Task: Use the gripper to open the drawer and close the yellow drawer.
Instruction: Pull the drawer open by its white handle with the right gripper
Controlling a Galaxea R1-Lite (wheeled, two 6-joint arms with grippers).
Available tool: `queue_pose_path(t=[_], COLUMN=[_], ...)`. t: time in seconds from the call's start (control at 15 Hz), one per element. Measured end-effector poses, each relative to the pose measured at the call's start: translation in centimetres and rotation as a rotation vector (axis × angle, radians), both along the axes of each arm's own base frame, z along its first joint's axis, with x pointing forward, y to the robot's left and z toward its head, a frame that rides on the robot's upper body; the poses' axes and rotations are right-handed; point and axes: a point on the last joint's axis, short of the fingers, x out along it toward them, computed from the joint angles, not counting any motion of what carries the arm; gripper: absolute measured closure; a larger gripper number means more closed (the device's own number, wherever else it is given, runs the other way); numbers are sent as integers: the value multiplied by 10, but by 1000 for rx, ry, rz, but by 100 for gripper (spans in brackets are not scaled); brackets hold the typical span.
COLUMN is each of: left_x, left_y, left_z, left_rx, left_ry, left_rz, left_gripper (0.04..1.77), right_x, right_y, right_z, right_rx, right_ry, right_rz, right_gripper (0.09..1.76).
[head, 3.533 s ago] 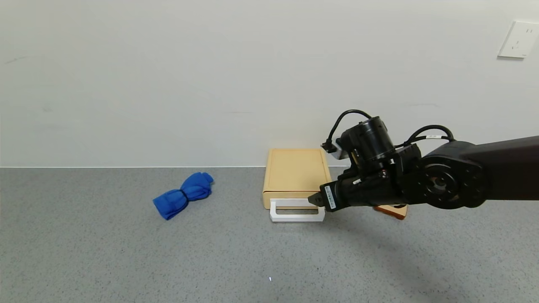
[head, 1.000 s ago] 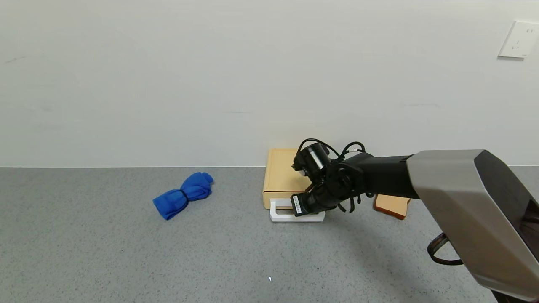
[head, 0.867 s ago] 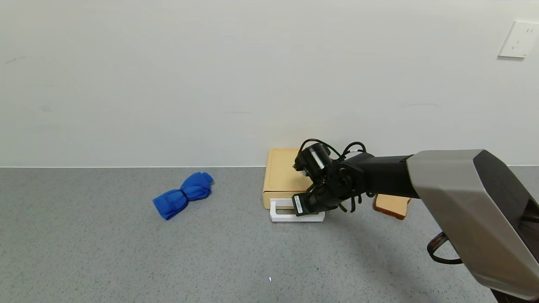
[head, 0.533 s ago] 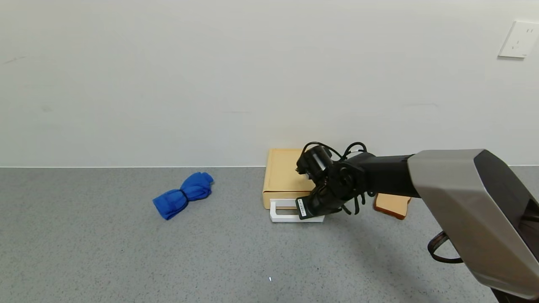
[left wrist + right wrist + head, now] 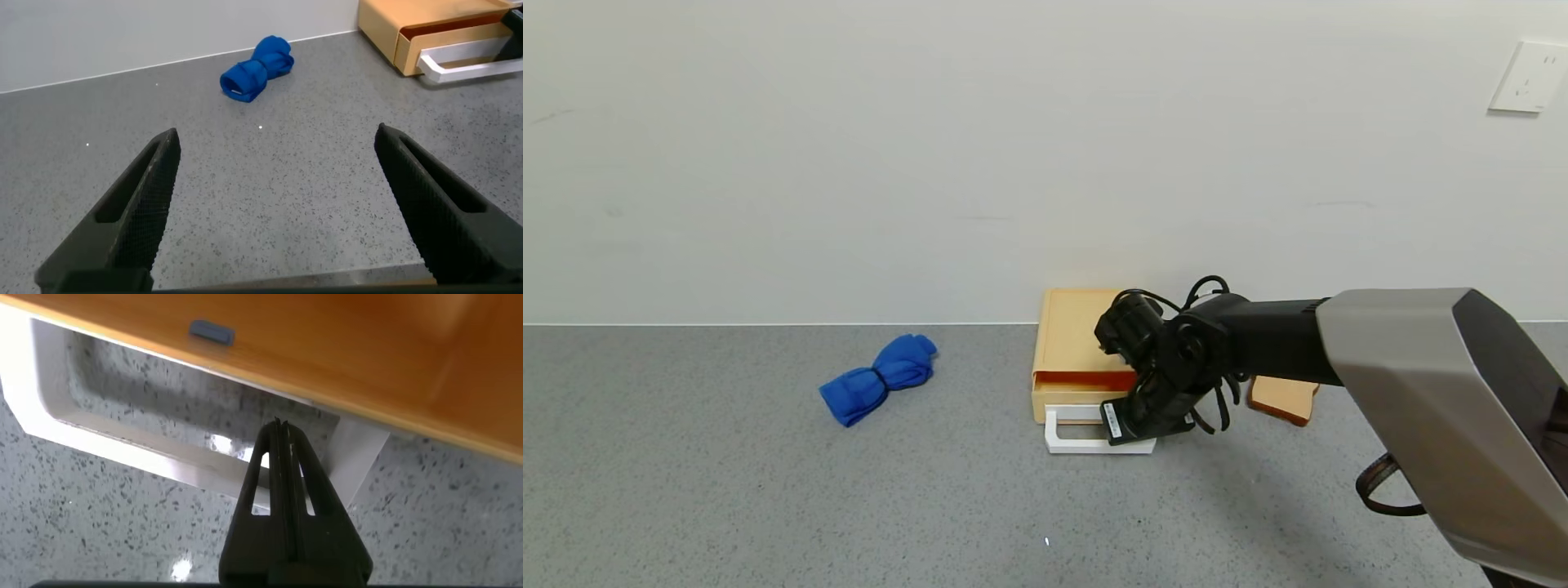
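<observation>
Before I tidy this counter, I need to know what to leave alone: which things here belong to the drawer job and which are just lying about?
Part of the job:
- yellow drawer, tray pulled slightly out
- its white handle
- right gripper, fingers shut, hooked inside the handle loop

Just lying about:
- blue cloth
- toast slice, beside the drawer
- left gripper, open, parked away from the drawer

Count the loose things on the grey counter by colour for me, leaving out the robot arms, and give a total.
Yellow-tan: 1, the flat plastic drawer box with a white loop handle.
Blue: 1, the bundled cloth.
Tan-brown: 1, the toast slice.
Total: 3.
</observation>
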Motion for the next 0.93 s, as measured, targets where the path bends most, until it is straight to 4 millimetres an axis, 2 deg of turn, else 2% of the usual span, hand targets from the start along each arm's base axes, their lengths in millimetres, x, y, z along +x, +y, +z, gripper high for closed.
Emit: queue_pose_path(t=[0.6, 0.93], left_x=[0, 0], left_y=[0, 0], left_z=[0, 0], left_rx=[0, 0], left_ry=[0, 0], left_rz=[0, 0], left_gripper=[9, 9], right_x=[-16, -33], right_y=[-5, -7], right_z=[3, 0], right_rx=[19, 2], right_ry=[116, 163], right_rz=[-23, -26], right_gripper=[173, 173])
